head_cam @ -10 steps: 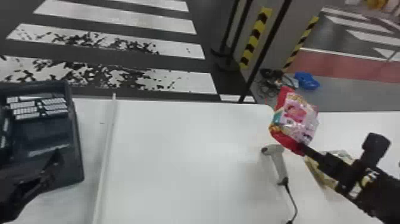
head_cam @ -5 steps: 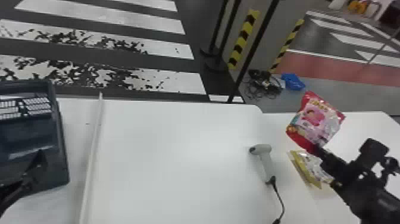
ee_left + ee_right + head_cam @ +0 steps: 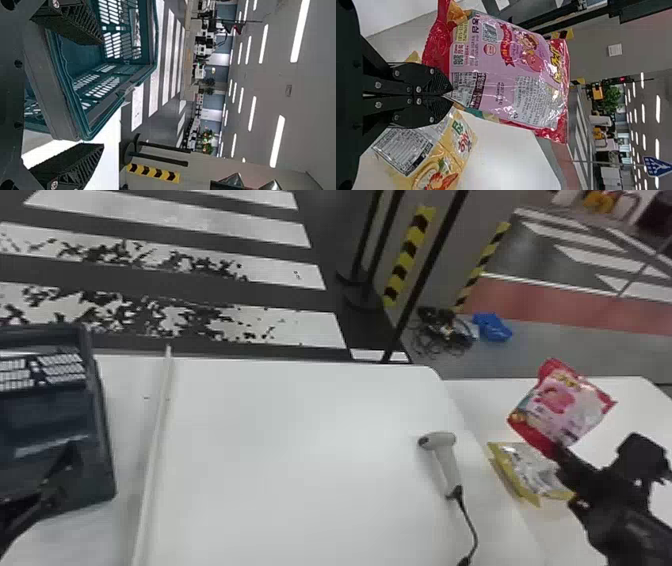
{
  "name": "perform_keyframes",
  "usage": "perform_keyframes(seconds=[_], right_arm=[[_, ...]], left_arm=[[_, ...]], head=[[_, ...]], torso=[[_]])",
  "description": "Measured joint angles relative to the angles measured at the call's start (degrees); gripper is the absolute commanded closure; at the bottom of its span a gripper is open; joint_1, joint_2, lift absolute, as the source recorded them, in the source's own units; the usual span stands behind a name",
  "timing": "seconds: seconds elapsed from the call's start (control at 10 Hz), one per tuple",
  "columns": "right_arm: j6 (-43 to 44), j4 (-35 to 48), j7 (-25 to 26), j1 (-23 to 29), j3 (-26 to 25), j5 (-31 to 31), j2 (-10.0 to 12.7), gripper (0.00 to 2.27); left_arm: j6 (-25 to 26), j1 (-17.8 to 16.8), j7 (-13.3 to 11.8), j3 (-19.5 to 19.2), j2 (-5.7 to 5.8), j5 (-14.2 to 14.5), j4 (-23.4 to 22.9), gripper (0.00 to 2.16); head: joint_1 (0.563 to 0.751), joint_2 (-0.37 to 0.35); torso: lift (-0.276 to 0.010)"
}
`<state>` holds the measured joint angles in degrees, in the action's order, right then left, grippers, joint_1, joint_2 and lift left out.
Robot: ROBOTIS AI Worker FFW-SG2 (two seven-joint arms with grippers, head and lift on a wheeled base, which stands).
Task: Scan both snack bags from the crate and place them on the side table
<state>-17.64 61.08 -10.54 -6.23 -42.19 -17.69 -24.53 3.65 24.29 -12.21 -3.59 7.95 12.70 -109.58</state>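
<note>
Your right pincer (image 3: pixel 557 451) grips the pink bag (image 3: pixel 562 405) by its edge, yellow bag (image 3: pixel 530 470) below it; your left pincer (image 3: pixel 62 472), spread open, faces the crate (image 3: pixel 102 450).

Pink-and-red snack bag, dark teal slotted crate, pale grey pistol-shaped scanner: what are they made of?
Snack bag: glossy printed film, likely plastic; sharp highlights, crinkled edges.
Crate: likely rigid moulded plastic, satin; regular slots run through its walls.
Scanner: probably hard plastic, smooth; even pale surface, but painted metal can't be excluded.
</note>
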Motion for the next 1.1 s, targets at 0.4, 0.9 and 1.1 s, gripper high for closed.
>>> perform_keyframes(seconds=[0.4, 0.9, 1.1], right_arm=[[4.4, -4.6, 1.6, -0.8, 0.2, -0.3, -1.0, 0.04], [15.6, 10.0, 2.7, 6.8, -0.6, -8.3, 5.5, 0.02], [16.2, 21.1, 2.7, 11.7, 3.0, -8.2, 10.0, 0.02]], left_arm=[[0.0, 0.0, 0.0, 0.3, 0.2, 0.1, 0.1, 0.08], [-0.1, 0.4, 0.0, 0.2, 0.24, 0.1, -1.0, 0.08], [0.0, 0.6, 0.0, 0.2, 0.14, -0.1, -1.3, 0.08]], head=[[0.695, -0.35], [0.695, -0.35], [0.695, -0.35]], torso=[[-0.095], [-0.095], [-0.095]])
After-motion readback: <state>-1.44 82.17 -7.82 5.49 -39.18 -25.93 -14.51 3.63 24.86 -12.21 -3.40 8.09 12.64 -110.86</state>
